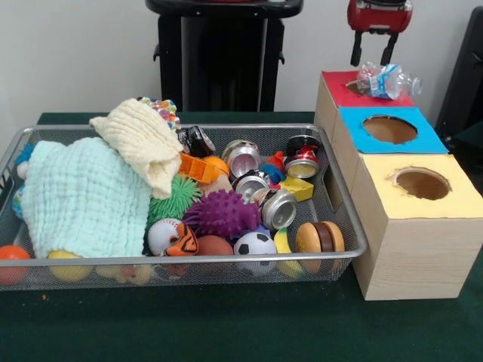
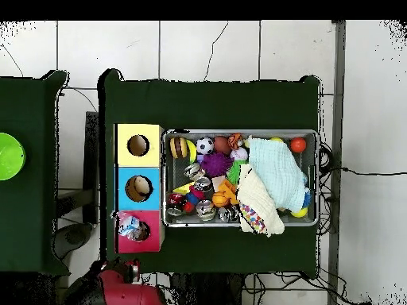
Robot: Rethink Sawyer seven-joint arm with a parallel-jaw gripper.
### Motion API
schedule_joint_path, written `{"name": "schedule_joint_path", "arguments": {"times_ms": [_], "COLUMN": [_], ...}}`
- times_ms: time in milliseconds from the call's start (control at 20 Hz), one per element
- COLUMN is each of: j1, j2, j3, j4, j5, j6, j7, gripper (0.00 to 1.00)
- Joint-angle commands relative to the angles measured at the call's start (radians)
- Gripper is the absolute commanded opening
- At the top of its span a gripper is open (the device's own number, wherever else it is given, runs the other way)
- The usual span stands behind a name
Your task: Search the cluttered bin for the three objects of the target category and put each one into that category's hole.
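The wire mesh bin [image 1: 343, 204] holds toys, cans and cloths; it also shows in the overhead view [image 2: 312, 135]. One see-through plastic bottle [image 1: 386, 81] lies on its side across the red-surround hole [image 1: 355, 87], not the blue-surround hole [image 1: 389, 129]. My gripper [image 1: 371, 62] hangs just above that bottle, open and empty. In the overhead view the bottle [image 2: 129, 228] rests on the red box top, across the red hole, with the gripper [image 2: 129, 268] just below it. No other bottle shows in the bin.
A yellow-surround hole [image 1: 422, 183] is nearest the camera. Several silver cans [image 1: 278, 209], a purple spiky ball [image 1: 220, 213], a mint cloth [image 1: 83, 197] and a cream cloth [image 1: 143, 143] fill the bin. A green bowl [image 2: 8, 156] sits on the side table.
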Motion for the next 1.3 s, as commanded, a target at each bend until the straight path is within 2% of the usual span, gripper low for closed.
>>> {"name": "schedule_joint_path", "arguments": {"times_ms": [50, 350, 550, 700, 1050, 1300], "j1": [-0.039, -0.064, -0.134, -0.173, -0.206, -0.234], "j2": [-0.044, -0.015, 0.043, 0.072, 0.094, 0.090], "j3": [-0.053, -0.032, 0.023, 0.048, 0.074, 0.102], "j4": [-0.196, -0.219, -0.198, -0.196, -0.192, -0.205], "j5": [0.022, 0.010, -0.051, -0.090, -0.123, -0.116], "j6": [0.075, 0.019, -0.126, -0.191, -0.238, -0.211], "j7": [0.168, 0.162, 0.149, 0.144, 0.158, 0.155], "gripper": [1.00, 1.00, 1.00, 1.00, 1.00, 1.00]}}
